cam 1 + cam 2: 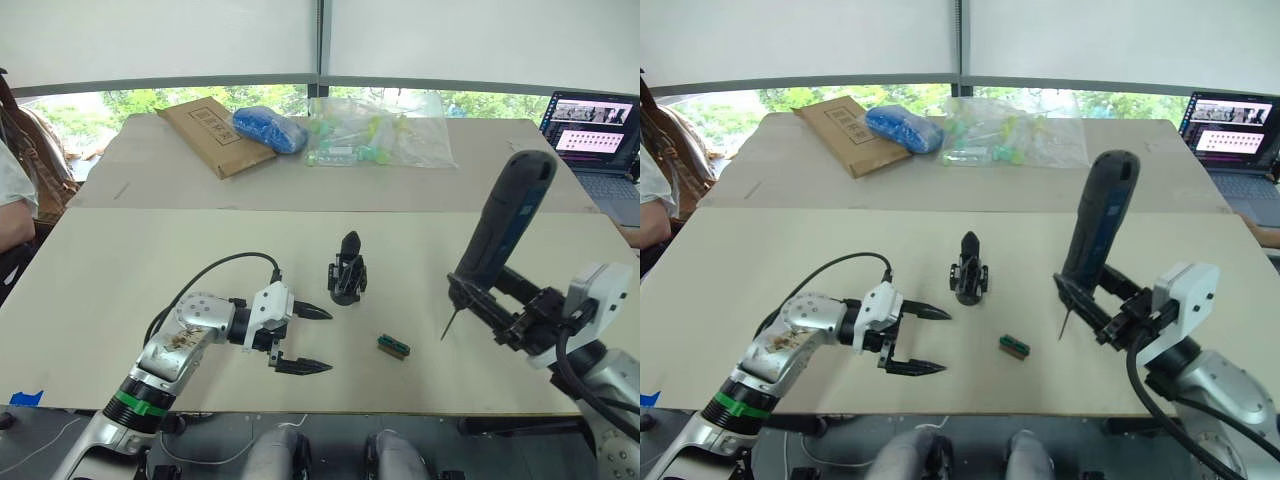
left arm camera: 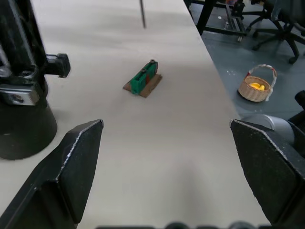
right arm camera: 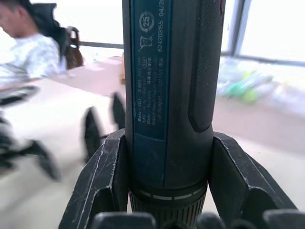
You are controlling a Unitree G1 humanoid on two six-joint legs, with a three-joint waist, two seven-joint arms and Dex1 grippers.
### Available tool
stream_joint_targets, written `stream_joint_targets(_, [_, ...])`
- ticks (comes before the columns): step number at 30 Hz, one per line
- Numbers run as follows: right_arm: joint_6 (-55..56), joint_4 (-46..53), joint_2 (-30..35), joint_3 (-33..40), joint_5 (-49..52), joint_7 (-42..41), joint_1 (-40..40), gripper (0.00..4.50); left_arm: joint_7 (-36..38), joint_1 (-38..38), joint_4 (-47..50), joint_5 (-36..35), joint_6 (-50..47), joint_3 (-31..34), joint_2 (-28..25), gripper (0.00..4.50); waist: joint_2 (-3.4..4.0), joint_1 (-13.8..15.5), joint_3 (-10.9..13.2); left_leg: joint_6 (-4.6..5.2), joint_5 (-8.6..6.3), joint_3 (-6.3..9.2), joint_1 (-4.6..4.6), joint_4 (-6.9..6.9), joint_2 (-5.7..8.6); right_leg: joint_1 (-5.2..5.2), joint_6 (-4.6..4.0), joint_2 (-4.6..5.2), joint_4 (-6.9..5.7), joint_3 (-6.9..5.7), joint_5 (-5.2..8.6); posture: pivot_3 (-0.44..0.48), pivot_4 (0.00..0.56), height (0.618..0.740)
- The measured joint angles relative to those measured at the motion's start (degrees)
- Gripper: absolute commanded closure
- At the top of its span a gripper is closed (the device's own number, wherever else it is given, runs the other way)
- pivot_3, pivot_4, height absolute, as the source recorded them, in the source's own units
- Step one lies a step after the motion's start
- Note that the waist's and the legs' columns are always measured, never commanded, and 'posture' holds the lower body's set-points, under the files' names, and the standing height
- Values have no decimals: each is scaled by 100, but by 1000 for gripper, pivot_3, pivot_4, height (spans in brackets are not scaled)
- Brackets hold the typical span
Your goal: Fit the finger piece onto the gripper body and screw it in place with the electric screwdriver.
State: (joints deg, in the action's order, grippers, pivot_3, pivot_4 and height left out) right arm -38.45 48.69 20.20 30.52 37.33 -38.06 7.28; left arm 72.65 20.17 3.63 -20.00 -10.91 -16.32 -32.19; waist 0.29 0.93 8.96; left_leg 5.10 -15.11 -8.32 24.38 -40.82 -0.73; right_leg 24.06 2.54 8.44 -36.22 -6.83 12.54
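Black gripper body just beyond spread left end effector.

The table carries 1 gripper body, 1 small green-and-brown block, 1 cardboard box, 1 blue bundle and 1 clear plastic bag of small items, with 1 electric screwdriver, 1 laptop and 2 grippers, left and right.

**Bench and what lies on it**

The pale bench carries the gripper body upright near its middle, with a small green-and-brown block just beside it. Farther back lie a cardboard box, a blue bundle, a clear bag of plastic parts, and a laptop on the right.
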Motion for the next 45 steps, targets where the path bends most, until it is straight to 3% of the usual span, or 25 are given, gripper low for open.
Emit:
stream_joint_targets(8, [481,94,-312,-932,138,435,136,2587,406,164,-884,157,676,-88,381,0,0,-28,-1,0,0,-1,-1,2,0,3,-1,-4,1,-1,2,0,150,732])
stream_joint_targets(15, [803,127,259,-1407,-23,375,48,2587,788,287,-1328,302,1083,-145,393,0,0,-25,-1,3,-2,-1,0,1,-2,3,-1,-3,2,-2,2,0,150,732])
stream_joint_targets(45, [802,252,744,-1399,450,1091,307,2587,668,659,-2325,757,2047,-137,899,0,-5,-24,-3,13,-7,1,2,-2,-2,1,0,0,3,-1,1,0,150,732])
